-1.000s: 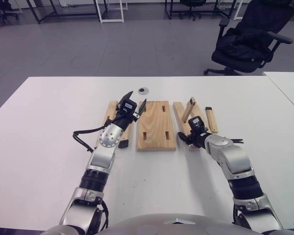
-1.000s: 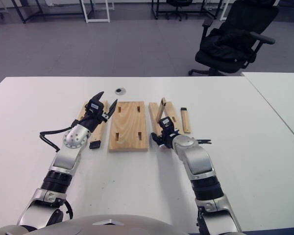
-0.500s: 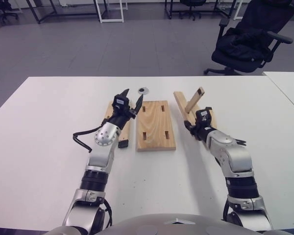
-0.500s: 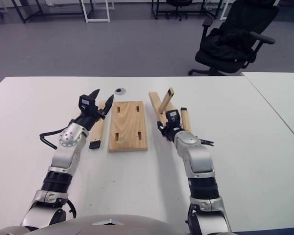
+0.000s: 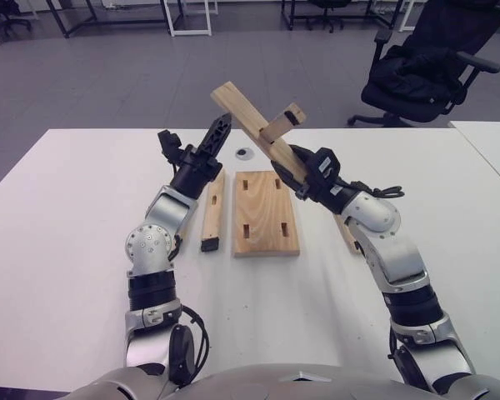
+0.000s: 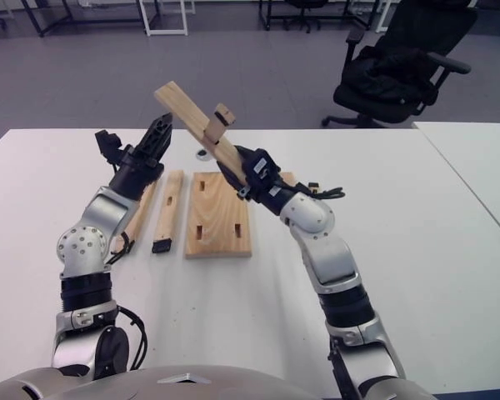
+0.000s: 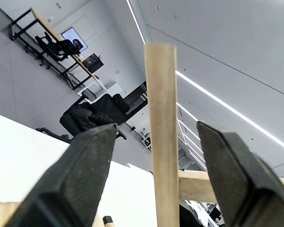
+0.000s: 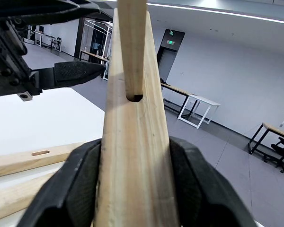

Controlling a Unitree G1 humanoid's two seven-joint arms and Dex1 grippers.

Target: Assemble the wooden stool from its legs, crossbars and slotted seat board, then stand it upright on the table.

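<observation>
A: what moved in the last second?
B: right gripper (image 5: 298, 173) was down at table level. Now it's raised, clamped on the long pale wooden leg (image 5: 250, 125), with the short wooden crossbar (image 5: 287, 118) plugged into its slot. Leg tilts up toward the robot's left, above the flat slotted wooden seat board (image 5: 267, 218)
A: left side?
B: left gripper (image 5: 219, 132) came up off the spare wooden legs (image 6: 168, 212). Fingers spread wide, wood standing between them in the wrist view, no contact I can see
A: meaning?
B: likely a two-handed grab to steady the sub-assembly. Early stage, nothing slotted into the board
A: surface, room?
B: white table (image 5: 67, 217). Spare legs lie left of the board, another wooden piece (image 5: 347, 235) right of it, round grey grommet (image 5: 244, 153) behind. Beyond that, grey floor (image 5: 108, 75) and a black office chair (image 5: 429, 67)
</observation>
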